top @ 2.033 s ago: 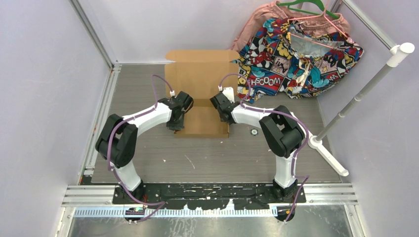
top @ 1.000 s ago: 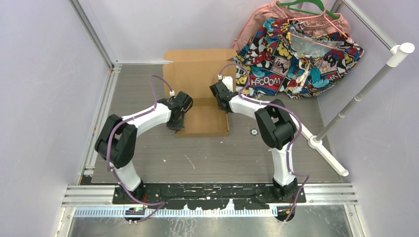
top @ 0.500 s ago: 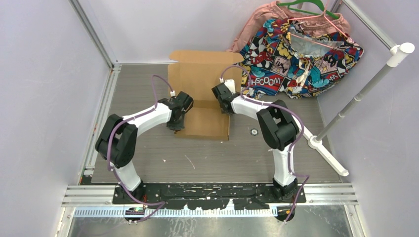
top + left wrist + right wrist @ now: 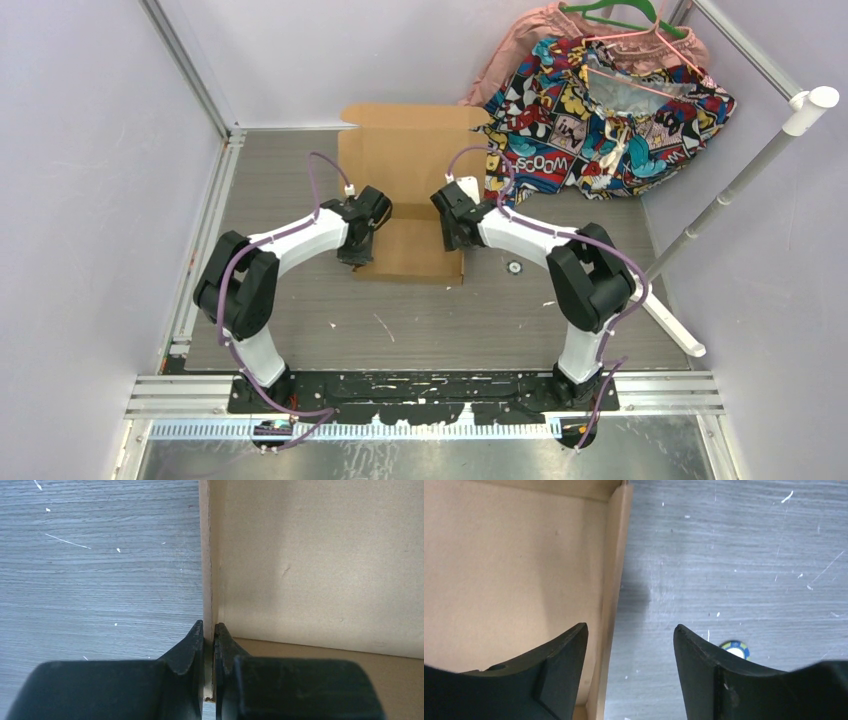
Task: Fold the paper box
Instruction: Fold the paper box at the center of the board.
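The brown cardboard paper box (image 4: 410, 250) lies mid-table, its large back panel (image 4: 410, 160) standing up toward the far wall. My left gripper (image 4: 357, 250) is shut on the box's raised left side wall (image 4: 206, 570), pinching its thin edge between both fingers (image 4: 192, 650). My right gripper (image 4: 455, 238) is open and straddles the raised right side wall (image 4: 614, 580). Its left finger (image 4: 559, 665) is over the box floor (image 4: 514, 565); its right finger (image 4: 709, 665) is over the table. The right jaws do not touch the wall.
A comic-print cloth (image 4: 600, 120) with pink fabric and a green hanger lies at the far right. A white pole stand (image 4: 730, 190) leans at the right. A small round blue-rimmed disc (image 4: 514, 267) lies on the table right of the box, also in the right wrist view (image 4: 735, 649).
My right arm moved a little; its gripper has opened wider at the right side wall. The back panel shifted slightly. The left gripper kept its hold.
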Available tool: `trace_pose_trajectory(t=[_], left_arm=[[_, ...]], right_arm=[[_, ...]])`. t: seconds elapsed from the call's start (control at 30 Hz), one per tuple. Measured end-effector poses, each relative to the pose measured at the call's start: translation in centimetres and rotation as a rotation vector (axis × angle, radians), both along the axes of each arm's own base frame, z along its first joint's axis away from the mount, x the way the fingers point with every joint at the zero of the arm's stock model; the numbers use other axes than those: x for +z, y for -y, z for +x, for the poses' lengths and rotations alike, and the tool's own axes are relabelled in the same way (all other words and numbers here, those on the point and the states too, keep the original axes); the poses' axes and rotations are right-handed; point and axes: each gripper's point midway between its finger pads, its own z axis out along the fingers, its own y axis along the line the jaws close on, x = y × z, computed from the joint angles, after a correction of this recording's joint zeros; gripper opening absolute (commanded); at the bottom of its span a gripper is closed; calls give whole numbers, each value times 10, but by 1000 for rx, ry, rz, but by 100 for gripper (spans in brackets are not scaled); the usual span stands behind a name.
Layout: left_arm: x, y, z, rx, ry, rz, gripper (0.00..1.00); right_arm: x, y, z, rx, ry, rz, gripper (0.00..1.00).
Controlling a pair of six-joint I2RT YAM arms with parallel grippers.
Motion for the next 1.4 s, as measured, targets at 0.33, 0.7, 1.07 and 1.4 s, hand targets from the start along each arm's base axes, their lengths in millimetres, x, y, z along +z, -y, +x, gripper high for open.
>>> trace_pose_trajectory(t=[0.33, 0.7, 1.07, 1.4], left_arm=[[0, 0, 0, 27, 3, -4, 9], [0, -3, -2, 49, 5, 4, 20], [1, -12, -1, 57, 14, 50, 16], [4, -9, 6, 59, 16, 59, 0]], right_arm=[[9, -11, -27, 8, -11, 48, 48], [-14, -25, -48, 13, -50, 76, 11], [-18, -24, -49, 20, -60, 61, 64], [-8, -29, -40, 35, -36, 64, 64]])
